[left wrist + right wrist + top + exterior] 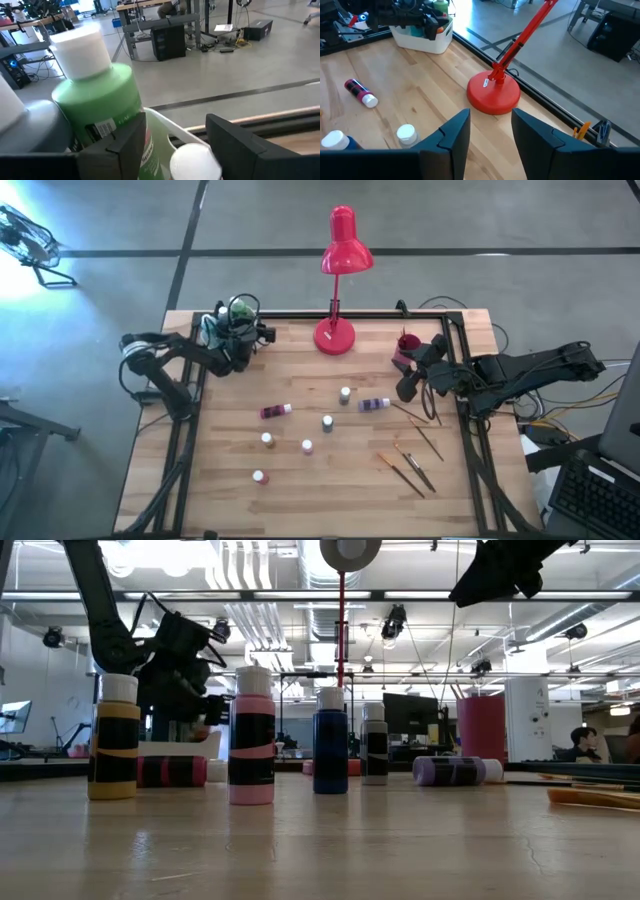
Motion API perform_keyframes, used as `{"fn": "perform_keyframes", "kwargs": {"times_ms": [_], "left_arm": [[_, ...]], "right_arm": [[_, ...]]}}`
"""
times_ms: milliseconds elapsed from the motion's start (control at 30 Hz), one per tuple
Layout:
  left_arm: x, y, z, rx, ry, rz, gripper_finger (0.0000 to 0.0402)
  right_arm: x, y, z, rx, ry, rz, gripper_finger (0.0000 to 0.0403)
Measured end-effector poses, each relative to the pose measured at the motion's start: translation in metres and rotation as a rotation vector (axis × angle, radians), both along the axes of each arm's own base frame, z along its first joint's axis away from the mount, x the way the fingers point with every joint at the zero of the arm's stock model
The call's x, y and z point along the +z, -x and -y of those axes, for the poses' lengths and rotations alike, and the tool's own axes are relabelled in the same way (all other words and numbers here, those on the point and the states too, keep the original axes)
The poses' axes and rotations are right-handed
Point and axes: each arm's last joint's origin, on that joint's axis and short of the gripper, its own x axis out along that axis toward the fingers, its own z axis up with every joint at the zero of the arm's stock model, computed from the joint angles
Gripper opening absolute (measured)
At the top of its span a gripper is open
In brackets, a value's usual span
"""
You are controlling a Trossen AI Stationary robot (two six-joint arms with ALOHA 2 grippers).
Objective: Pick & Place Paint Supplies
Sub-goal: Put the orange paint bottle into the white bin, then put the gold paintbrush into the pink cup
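Wooden table [330, 480]: my left gripper [175, 145] open over white bin [422, 40], small white-capped bottle [97, 107] between fingers; right gripper [490, 130] empty, parted.

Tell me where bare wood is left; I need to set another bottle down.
Free: the near-left corner beside the pink bottle, and the strip between the white bin and red desk lamp base. Crowded: the centre bottle cluster around the lying purple bottle, and the wooden-handled brushes near-right.
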Motion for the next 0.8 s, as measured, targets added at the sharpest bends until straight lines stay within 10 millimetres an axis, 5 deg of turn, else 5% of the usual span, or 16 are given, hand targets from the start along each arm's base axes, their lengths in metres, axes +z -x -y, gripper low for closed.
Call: {"fn": "perform_keyframes", "kwargs": {"times_ms": [400, 567, 800], "left_arm": [[0.060, 0.009, 0.015, -0.100, -0.154, 0.115, 0.0213], [0.081, 0.013, 0.027, -0.387, -0.163, 0.174, 0.0213], [0.082, 0.019, 0.047, -0.834, 0.052, 0.196, 0.0213]], "right_arm": [[0.000, 0.000, 0.000, 0.002, -0.002, 0.001, 0.0179], [0.000, 0.000, 0.000, 0.002, -0.003, 0.001, 0.0187], [0.000, 0.000, 0.000, 0.003, -0.003, 0.001, 0.0176]]}}
